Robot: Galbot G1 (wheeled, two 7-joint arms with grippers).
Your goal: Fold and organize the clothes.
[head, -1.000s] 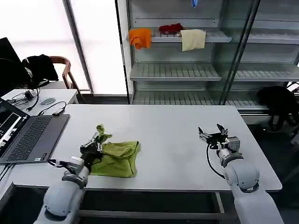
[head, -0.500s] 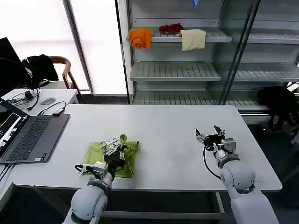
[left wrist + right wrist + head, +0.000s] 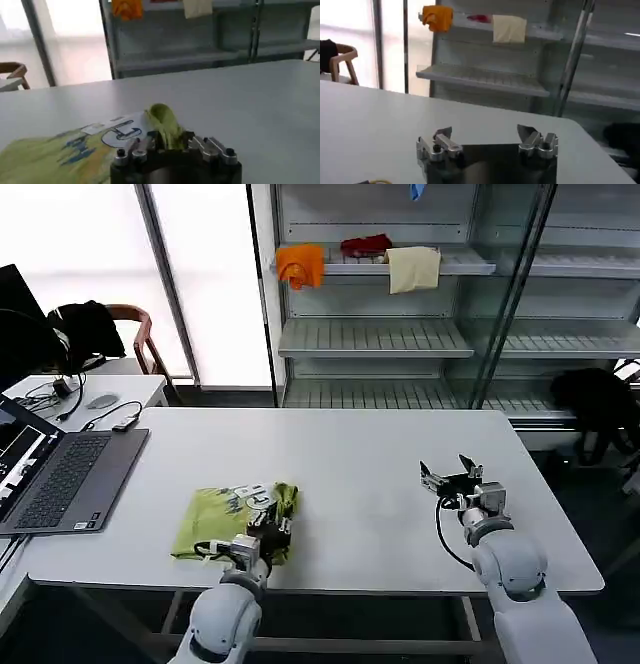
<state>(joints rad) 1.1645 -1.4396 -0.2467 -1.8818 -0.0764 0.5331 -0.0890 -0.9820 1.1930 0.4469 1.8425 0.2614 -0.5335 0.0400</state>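
Head view: left pincer [image 3: 263,515] clenched on T-shirt [image 3: 215,514] edge, likely mid-fold; right pincer [image 3: 450,479] released, idle, well right of T-shirt.

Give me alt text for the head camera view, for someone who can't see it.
The robot's left hand pinches a fold of a yellow-green T-shirt lying on a white table, near its front edge. The right hand hovers open over the table's right side. A laptop sits at left, shelves behind.
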